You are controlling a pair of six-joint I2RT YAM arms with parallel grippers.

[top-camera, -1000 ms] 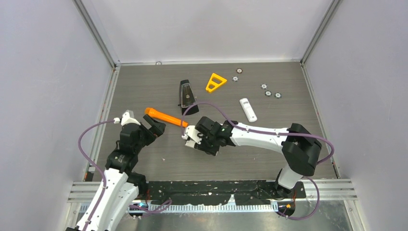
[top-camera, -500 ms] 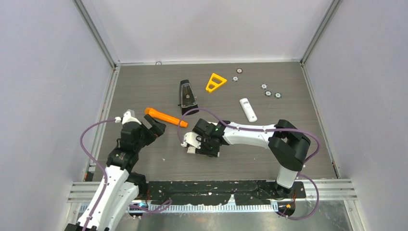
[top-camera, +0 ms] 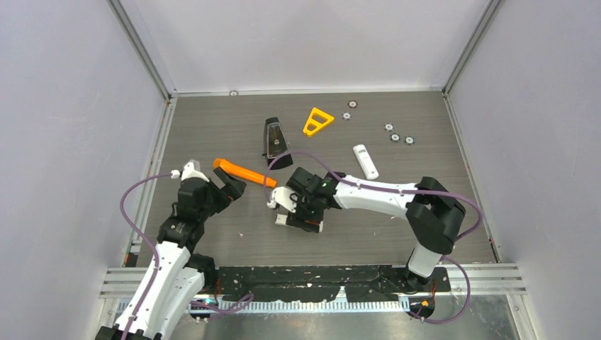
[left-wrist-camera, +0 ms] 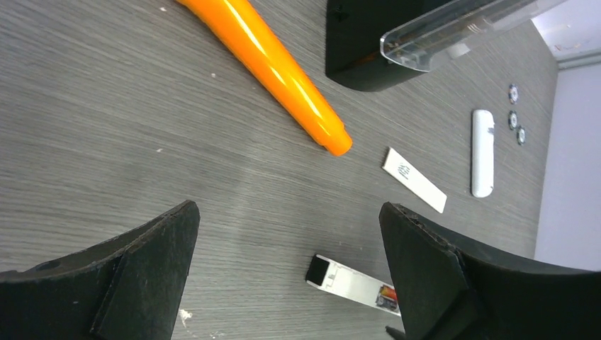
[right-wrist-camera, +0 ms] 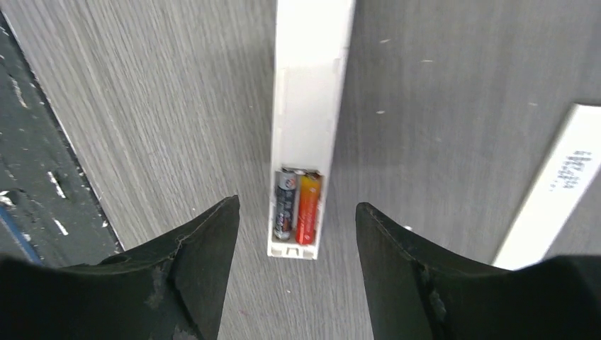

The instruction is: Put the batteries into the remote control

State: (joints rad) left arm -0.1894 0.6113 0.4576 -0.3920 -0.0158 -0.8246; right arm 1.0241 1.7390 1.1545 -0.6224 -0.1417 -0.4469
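The white remote control (right-wrist-camera: 312, 92) lies flat on the table with its compartment uncovered. Two batteries sit side by side in that compartment, a dark grey one (right-wrist-camera: 286, 202) and an orange one (right-wrist-camera: 309, 209). My right gripper (right-wrist-camera: 294, 212) hovers open over that end, its jaws either side of the remote and apart from it. In the top view the right gripper (top-camera: 305, 218) hides most of the remote (top-camera: 281, 219). My left gripper (left-wrist-camera: 288, 209) is open and holds nothing, to the left of the remote (left-wrist-camera: 347, 280); in the top view the left gripper (top-camera: 227, 185) stands by the orange tool.
A white cover strip (right-wrist-camera: 560, 191) lies beside the remote. An orange tool (top-camera: 244, 172) lies between the two grippers. Behind stand a black holder (top-camera: 275, 142), a yellow triangle (top-camera: 317, 120), a second white remote (top-camera: 366, 161) and several silver discs (top-camera: 395, 136).
The right gripper's jaws have spread wider over the remote's battery end and the arm has shifted slightly. The left arm has barely moved.
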